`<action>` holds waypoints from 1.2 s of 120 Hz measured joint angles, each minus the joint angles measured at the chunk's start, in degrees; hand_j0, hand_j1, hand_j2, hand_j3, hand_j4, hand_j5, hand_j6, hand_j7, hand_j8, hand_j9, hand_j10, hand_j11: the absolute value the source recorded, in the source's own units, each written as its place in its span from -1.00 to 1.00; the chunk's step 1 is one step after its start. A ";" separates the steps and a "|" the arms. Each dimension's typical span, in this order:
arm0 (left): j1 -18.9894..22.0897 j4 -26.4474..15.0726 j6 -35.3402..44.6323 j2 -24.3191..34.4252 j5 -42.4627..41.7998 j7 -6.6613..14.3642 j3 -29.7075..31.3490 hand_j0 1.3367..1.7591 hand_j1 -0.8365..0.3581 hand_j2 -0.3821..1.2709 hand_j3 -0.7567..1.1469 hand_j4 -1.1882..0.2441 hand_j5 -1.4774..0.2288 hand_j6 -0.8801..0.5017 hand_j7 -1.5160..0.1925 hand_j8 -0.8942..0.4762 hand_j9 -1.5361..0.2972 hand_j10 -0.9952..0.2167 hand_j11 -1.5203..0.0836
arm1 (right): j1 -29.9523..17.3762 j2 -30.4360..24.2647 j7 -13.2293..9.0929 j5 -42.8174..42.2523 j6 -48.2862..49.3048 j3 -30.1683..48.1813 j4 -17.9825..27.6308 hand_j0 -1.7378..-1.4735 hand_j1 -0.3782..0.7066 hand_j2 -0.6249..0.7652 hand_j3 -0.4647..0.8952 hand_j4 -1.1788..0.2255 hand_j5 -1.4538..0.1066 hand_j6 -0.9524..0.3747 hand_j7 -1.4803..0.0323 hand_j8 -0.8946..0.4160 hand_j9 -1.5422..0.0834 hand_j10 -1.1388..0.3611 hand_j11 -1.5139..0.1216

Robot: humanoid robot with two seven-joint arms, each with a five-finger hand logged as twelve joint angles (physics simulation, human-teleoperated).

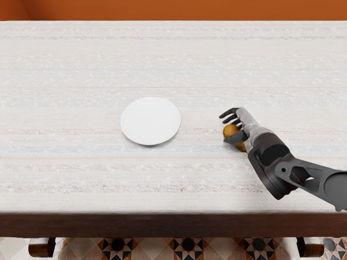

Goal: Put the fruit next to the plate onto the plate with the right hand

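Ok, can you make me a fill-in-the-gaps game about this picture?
The round plate is ____ in colour.
The fruit lies on the table, to the plate's ____ in the picture.
The right hand is at the small orange ____.
Missing words: white, right, fruit.

Small orange fruit (230, 131) lies right of the round white plate (150, 121).

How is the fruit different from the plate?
The plate is white; the fruit is orange-yellow. The plate is wide and flat; the fruit is small. The plate lies uncovered; the right robot hand partly hides the fruit. Only the plate looks round.
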 joint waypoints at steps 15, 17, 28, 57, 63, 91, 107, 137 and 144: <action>0.00 0.00 0.00 0.00 0.00 0.00 0.00 0.52 0.98 -0.54 -0.20 0.66 0.73 0.27 0.77 0.31 0.68 0.64 0.90 | 0.01 0.03 -0.01 0.25 0.00 0.21 0.05 -0.39 0.18 -0.09 -0.32 -0.10 -0.04 -0.39 0.02 -0.27 0.03 -0.15 0.05; 0.00 0.00 0.00 0.00 0.00 0.00 0.00 0.52 0.98 -0.54 -0.20 0.66 0.73 0.27 0.77 0.31 0.68 0.64 0.90 | 0.02 0.03 -0.01 0.28 0.01 0.22 0.05 -0.39 0.19 -0.08 -0.32 -0.11 -0.05 -0.40 0.01 -0.26 0.02 -0.17 0.04; 0.00 0.00 0.00 0.00 -0.01 0.00 0.00 0.52 0.98 -0.54 -0.20 0.66 0.73 0.27 0.77 0.31 0.68 0.64 0.90 | 0.02 0.00 0.00 0.30 0.01 0.27 0.06 -0.39 0.21 -0.02 -0.32 -0.14 -0.10 -0.43 -0.03 -0.25 -0.02 -0.16 -0.03; 0.00 0.00 0.00 0.00 0.00 0.00 0.00 0.52 0.98 -0.54 -0.20 0.66 0.73 0.27 0.77 0.31 0.68 0.64 0.90 | 0.63 -0.15 0.00 0.38 -0.03 0.46 0.25 -0.38 0.20 0.13 -0.32 -0.19 -0.15 -0.49 -0.09 -0.34 -0.08 -0.21 -0.11; 0.00 0.00 0.00 0.00 0.00 0.00 0.00 0.52 0.98 -0.54 -0.20 0.66 0.73 0.27 0.77 0.31 0.68 0.64 0.90 | 0.87 -0.18 0.00 0.39 -0.03 0.50 0.36 -0.38 0.19 0.15 -0.32 -0.20 -0.15 -0.49 -0.09 -0.36 -0.09 -0.23 -0.12; 0.00 0.00 0.00 0.00 -0.01 0.00 0.00 0.52 0.98 -0.54 -0.20 0.66 0.73 0.27 0.77 0.30 0.68 0.64 0.90 | 2.83 -0.35 0.00 0.33 -0.04 0.56 2.23 -0.38 0.18 0.22 -0.32 -0.21 -0.16 -0.50 -0.11 -0.41 -0.10 -0.26 -0.14; 0.00 0.00 0.00 0.00 0.00 0.00 0.00 0.52 0.98 -0.54 -0.20 0.66 0.73 0.27 0.77 0.30 0.68 0.64 0.90 | 4.03 -0.26 0.01 0.32 -0.03 0.53 3.67 -0.39 0.16 0.25 -0.32 -0.22 -0.17 -0.50 -0.11 -0.44 -0.10 -0.28 -0.14; 0.00 0.00 0.00 0.00 0.01 0.00 0.00 0.52 0.98 -0.54 -0.20 0.66 0.73 0.27 0.77 0.30 0.68 0.64 0.90 | 6.41 3.06 0.00 0.40 -0.02 0.48 4.88 -0.39 0.16 0.28 -0.32 -0.21 -0.18 -0.51 -0.12 -0.47 -0.11 -0.29 -0.14; 0.00 0.00 0.00 0.00 0.01 0.00 0.00 0.52 0.98 -0.54 -0.20 0.66 0.73 0.27 0.77 0.30 0.68 0.64 0.90 | 6.74 4.01 0.00 0.43 -0.02 0.48 4.89 -0.39 0.16 0.29 -0.32 -0.21 -0.18 -0.51 -0.12 -0.48 -0.11 -0.30 -0.14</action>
